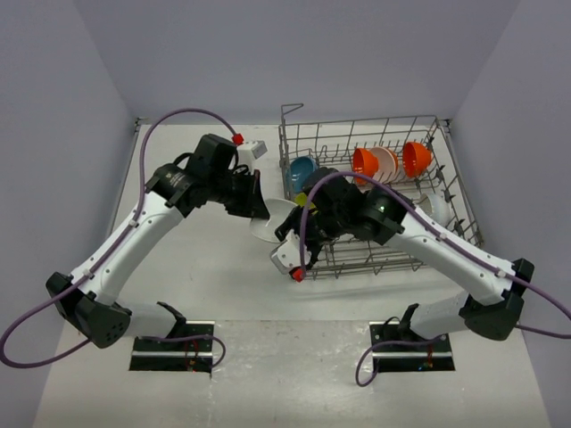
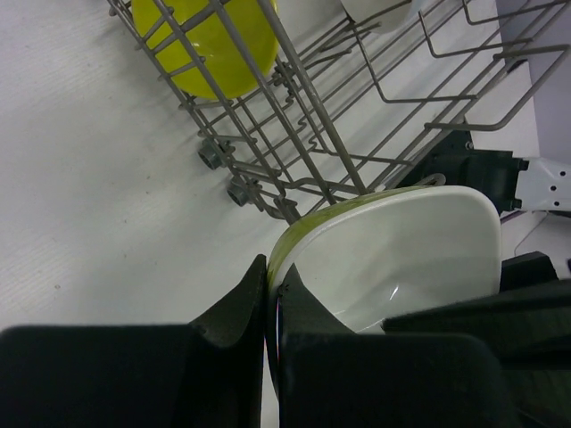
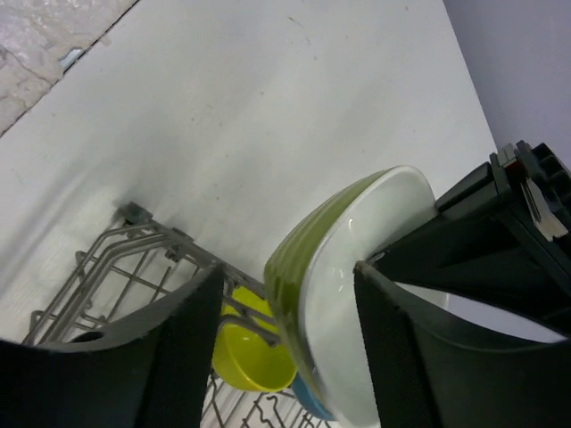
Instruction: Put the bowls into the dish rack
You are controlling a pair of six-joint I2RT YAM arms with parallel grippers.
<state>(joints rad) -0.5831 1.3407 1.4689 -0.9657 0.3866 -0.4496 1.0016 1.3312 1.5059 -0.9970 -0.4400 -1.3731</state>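
A squarish glossy bowl, ribbed olive-green outside and white inside [image 2: 401,259], is gripped at its rim by the left tool [image 2: 270,278], whose fingers are pinched together on the edge. The bowl is held above the white table [image 1: 205,267], just beside the near left corner of the large grey wire dish rack [image 1: 375,254], and is not yet inside it. The right tool [image 3: 287,281] is placed with its jaws apart, one on either side of the bowl. A gap is seen at the green side, so no grip by it is judged to be made.

Most of the loading appears done. A blue bowl [image 1: 301,169], an orange bowl [image 1: 364,162], a white-lined bowl [image 1: 385,163], a second orange bowl [image 1: 416,157], a white bowl [image 1: 430,207] and a yellow-green bowl [image 2: 214,45] are already stood in the rack. No other bowl is seen on the table, so the held one is judged to be the last.

The held bowl is tipped steeply on edge. Its white hollow is turned toward the left tool and partly upward, and its green underside toward the rack. Because the rim is nearly square, no strong long axis can be named; the rim's width runs outward from the left tool's fingertips.
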